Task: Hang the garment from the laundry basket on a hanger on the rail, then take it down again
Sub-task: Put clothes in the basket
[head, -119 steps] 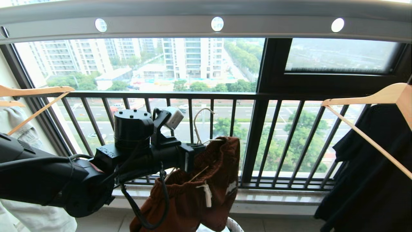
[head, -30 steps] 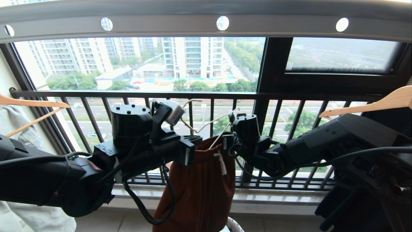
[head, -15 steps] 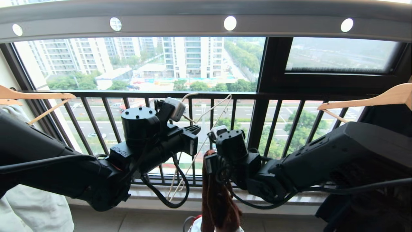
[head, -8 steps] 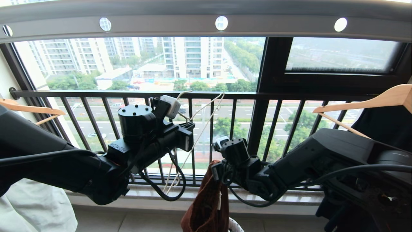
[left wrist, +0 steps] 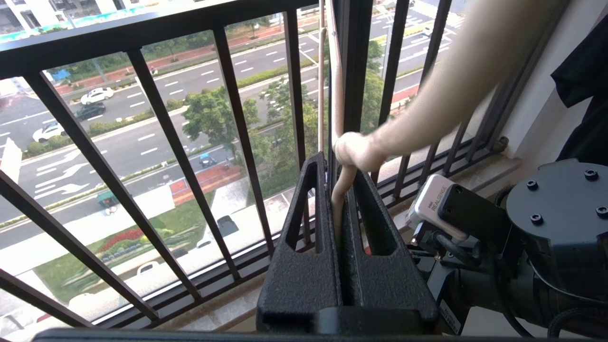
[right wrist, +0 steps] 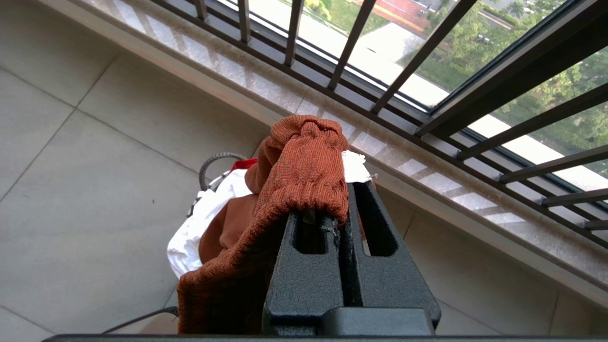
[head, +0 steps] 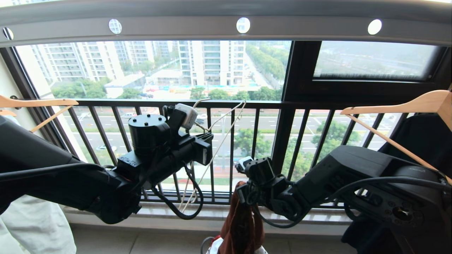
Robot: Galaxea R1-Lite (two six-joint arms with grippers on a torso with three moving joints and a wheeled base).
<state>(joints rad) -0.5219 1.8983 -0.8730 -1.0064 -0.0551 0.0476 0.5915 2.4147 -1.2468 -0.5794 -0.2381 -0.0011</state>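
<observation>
A balcony with a pale tiled floor (right wrist: 71, 156) and a stone sill runs along a black balcony railing (head: 268, 106) of vertical bars, beyond which lie streets, trees and tower blocks. Overhead, above the railing, the broad grey rail (head: 176, 30) with round holes spans the head view. Thick wooden hangers (head: 395, 106) hang at both ends of the railing; the right one carries a black garment (head: 420, 137), the left one a pale garment (head: 35, 225). The left gripper (left wrist: 339, 166) reaches toward the railing from the left at about mid-bar height, its jaws clenched on the twisted neck of the cream-white wire hanger (head: 226, 120), whose thin frame slants down across the bars, bare of clothing. The right gripper (right wrist: 344, 190) sits lower, to the right of the left one and near the sill, angled downward, its jaws clamped on the ribbed waistband of the rust-brown shorts (right wrist: 294, 171), which drape down from it. Below them, on the floor by the sill, stands the laundry basket (right wrist: 216, 161), only part of its dark rim showing, with white cloth (right wrist: 199, 228) inside that the shorts' lower end reaches.
</observation>
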